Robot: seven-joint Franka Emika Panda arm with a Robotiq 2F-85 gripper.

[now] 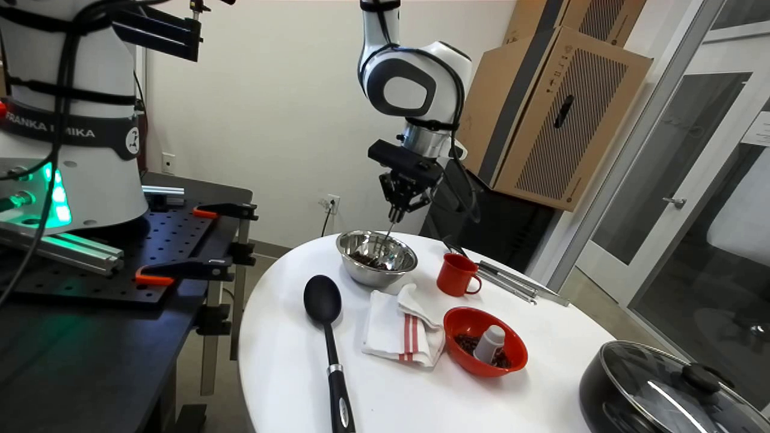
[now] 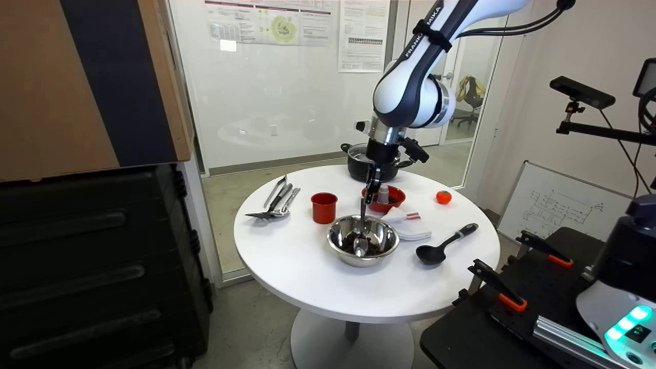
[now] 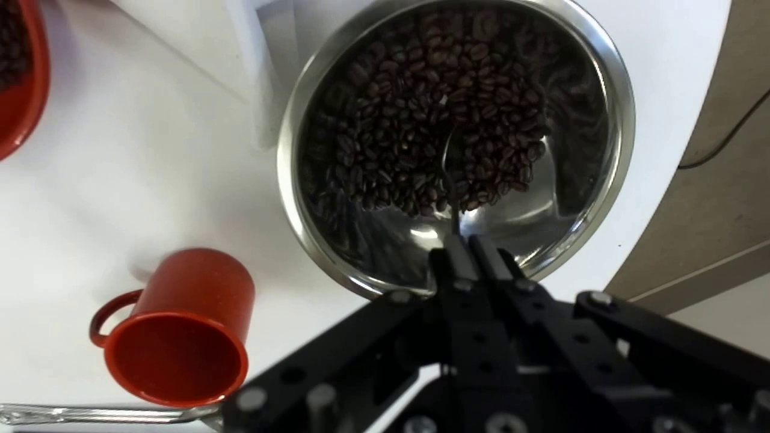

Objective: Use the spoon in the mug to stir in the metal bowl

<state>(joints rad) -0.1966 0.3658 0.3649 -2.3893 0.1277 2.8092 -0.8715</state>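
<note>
The fingers (image 3: 461, 258) are pinched on the spoon (image 2: 361, 247) by the upper part of its thin handle, head down among dark beans (image 3: 409, 120) in the metal bowl (image 1: 373, 275); red mug (image 1: 455, 275) upright near it on the table (image 1: 289, 373), cloth (image 1: 388, 325) just beside. Likely trouble: so narrow a handle may pivot or slide in the grip if the head digs into the beans or catches the bowl's side. Nothing seen holding the bowl, so a wide sweep could push it toward mug or cloth, and a quick one could flick beans over the rim.
</note>
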